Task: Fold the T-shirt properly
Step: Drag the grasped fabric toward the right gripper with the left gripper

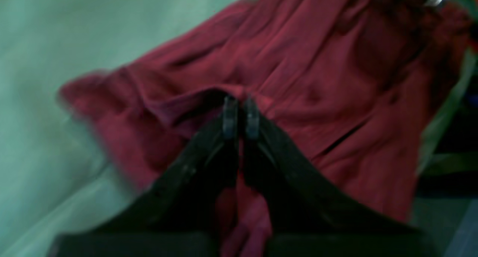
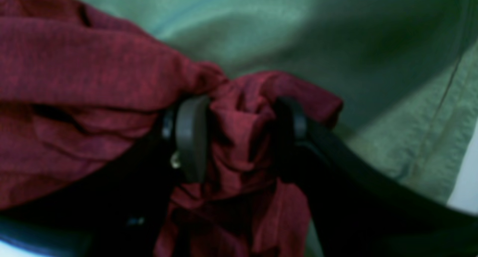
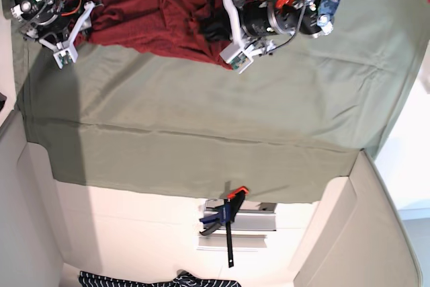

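Your left end effector [image 1: 241,117] has its fingers drawn almost together, pinching a thin raised fold of the red T-shirt [image 3: 154,5]. In its wrist view more red cloth hangs down between the fingers towards the camera. The rest of the garment spreads away beyond the fingertips in long creases.

Your right end effector [image 2: 241,137] is clamped on a thicker, twisted wad of the same shirt. Its two pads [image 2: 192,137] stand further apart, with the bunched fabric filling the gap between them. From that grip the cloth stretches off to one side in heavy folds, and loose fabric droops below the fingers.

From above, the T-shirt lies crumpled between your two end effectors, its long axis running from one to the other along the far edge of the green sheet [image 3: 201,112] that covers the counter [image 3: 134,226]. It is too bunched to tell which end is the collar and which the hem, so you cannot tell which way it points. Both wrist views are blurred.

Well away from both end effectors, on the bare part of the counter, lies a clamp [image 3: 225,216] with an orange tip. A striped cloth [image 3: 154,280] shows at the near edge.
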Available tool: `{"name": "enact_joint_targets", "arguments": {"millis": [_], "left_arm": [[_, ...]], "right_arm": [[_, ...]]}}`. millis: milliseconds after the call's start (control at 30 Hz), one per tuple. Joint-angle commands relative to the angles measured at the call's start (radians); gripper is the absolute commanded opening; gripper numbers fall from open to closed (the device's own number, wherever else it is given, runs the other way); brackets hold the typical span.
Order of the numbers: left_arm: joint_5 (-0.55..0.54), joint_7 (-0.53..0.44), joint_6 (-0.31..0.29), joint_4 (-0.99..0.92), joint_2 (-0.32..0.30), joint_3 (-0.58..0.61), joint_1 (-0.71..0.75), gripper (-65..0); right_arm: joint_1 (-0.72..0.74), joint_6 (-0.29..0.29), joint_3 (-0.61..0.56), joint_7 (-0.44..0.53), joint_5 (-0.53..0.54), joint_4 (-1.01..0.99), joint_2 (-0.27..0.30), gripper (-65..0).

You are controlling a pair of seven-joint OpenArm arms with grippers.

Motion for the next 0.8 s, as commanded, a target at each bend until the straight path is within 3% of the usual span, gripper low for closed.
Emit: {"name": "enact_joint_targets", "arguments": {"millis": [0,767], "left_arm": [[-0.013,-0.038,-0.015,0.017,0.013,-0.005,-0.019,-65.0],[0.027,-0.123,-0.037,-0.195,0.258,-0.005,-0.139,-65.0]], "right_arm": [[0.013,0.0,0.002,0.001,0.008,0.01,0.003,-36.2],[0.013,0.0,0.002,0.001,0.008,0.01,0.003,-36.2]]}}
